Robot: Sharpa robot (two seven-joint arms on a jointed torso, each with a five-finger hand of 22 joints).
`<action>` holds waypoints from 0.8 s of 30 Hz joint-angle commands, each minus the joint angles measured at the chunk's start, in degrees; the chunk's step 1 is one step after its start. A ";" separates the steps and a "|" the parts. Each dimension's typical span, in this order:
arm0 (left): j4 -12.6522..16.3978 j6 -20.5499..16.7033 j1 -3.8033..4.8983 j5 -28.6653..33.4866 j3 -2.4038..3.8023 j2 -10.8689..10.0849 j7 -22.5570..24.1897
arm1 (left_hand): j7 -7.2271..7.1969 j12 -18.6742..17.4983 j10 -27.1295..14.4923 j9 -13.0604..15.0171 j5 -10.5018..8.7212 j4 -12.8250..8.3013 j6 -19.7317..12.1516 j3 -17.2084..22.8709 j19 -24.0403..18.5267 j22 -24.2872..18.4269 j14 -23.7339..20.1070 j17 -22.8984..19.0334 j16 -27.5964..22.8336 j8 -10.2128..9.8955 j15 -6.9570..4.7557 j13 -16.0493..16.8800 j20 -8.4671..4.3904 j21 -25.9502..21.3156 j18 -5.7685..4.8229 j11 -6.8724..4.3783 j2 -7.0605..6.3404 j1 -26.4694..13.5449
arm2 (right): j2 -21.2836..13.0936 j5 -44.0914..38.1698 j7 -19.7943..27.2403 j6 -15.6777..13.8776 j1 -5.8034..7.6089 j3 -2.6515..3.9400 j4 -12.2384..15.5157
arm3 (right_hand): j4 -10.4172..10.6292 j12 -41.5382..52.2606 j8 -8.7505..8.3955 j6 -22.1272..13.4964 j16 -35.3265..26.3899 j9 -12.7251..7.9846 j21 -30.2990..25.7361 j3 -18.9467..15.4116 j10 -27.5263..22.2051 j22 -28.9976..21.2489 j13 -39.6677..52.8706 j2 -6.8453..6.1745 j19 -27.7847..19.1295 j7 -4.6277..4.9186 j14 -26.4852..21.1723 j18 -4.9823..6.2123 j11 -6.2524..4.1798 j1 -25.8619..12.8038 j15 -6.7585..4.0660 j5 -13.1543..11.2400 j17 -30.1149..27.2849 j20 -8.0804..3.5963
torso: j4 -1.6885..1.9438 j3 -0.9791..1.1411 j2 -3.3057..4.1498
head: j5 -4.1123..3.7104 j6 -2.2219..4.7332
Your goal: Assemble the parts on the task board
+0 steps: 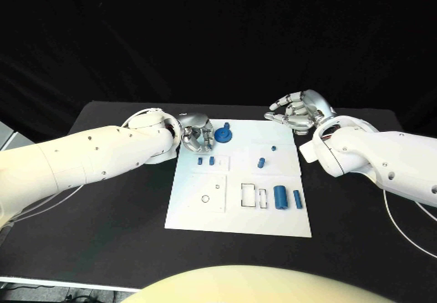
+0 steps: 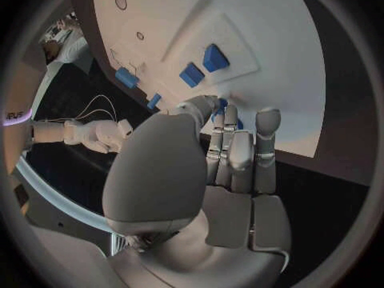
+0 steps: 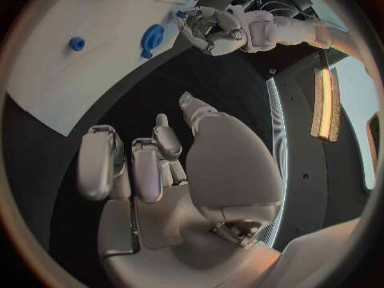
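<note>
- Head view: the white rectangular task board point(image 1: 239, 208) lies in the middle of the black table point(image 1: 109, 233), running from 12 to 6 o'clock.
- The silver left hand point(image 1: 195, 137) sits over the board's far left corner, at about 10 o'clock from the board's centre. Its fingers are curled in, and the blue round disc-shaped part point(image 1: 223, 135) lies just beside them on the 3 o'clock side. Whether the fingers touch or pinch the disc cannot be told here.
- The silver right hand point(image 1: 298, 110) hovers off the board's far right corner, at about 1 o'clock, fingers curled in with nothing in them.
- Two small blue blocks point(image 1: 206, 161) stand near the board's left edge. A small blue peg point(image 1: 261, 163) sits mid-board. Two blue cylinders point(image 1: 287, 197) lie on their sides at 4 o'clock, beside black outlined slots.
- No writing on the board can be read.
- Left wrist view: the left hand point(image 2: 228, 166) has its fingers pressed close together, tips at the board's edge. A bit of blue shows behind the fingertips, mostly hidden. The blue blocks point(image 2: 201, 65) lie well beyond.
- Right wrist view: the right hand point(image 3: 160, 173) is over bare table, fingers bent and holding nothing. The blue disc point(image 3: 150, 37) lies on the board just beside the left hand point(image 3: 210, 29).
</note>
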 commanded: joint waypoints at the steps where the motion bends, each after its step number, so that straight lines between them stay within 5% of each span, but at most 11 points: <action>1: 0.00 1.33 -0.06 0.29 -0.05 0.16 0.06 | 0.11 -0.23 0.26 0.09 -0.25 -0.07 0.27 0.23 0.20 -0.04 0.21 -0.04 0.30 -0.17 -0.09 -0.05 -0.01 0.22 -1.09 0.03 -0.04 -0.55 | 0.07 -0.42 0.35 0.75 -0.03 0.01 0.04 | -0.04 0.12 0.30 -0.30 -0.39 -0.05 -0.10 -0.29 -0.12 3.03 0.00 0.07 0.23 0.04 2.86 0.46 -0.08 0.62 0.34 0.15 2.56 0.45 | 0.01 0.01 -0.05 | 0.04 -0.06; 24: -0.30 1.98 -0.07 0.43 -0.22 0.20 -0.41 | 0.26 -0.99 0.80 0.35 -0.30 -0.61 0.42 0.60 0.12 0.04 0.11 -0.18 0.30 -0.59 -0.07 -0.03 0.00 0.25 -1.09 0.09 0.03 -0.64 | 0.11 -0.43 0.35 0.74 -0.03 0.01 0.00 | -0.04 0.12 0.30 -0.30 -0.39 -0.05 -0.10 -0.29 -0.12 3.03 0.00 0.07 0.23 0.04 2.86 0.46 -0.08 0.62 0.34 0.15 2.56 0.45 | 0.00 0.04 0.01 | 0.15 -0.06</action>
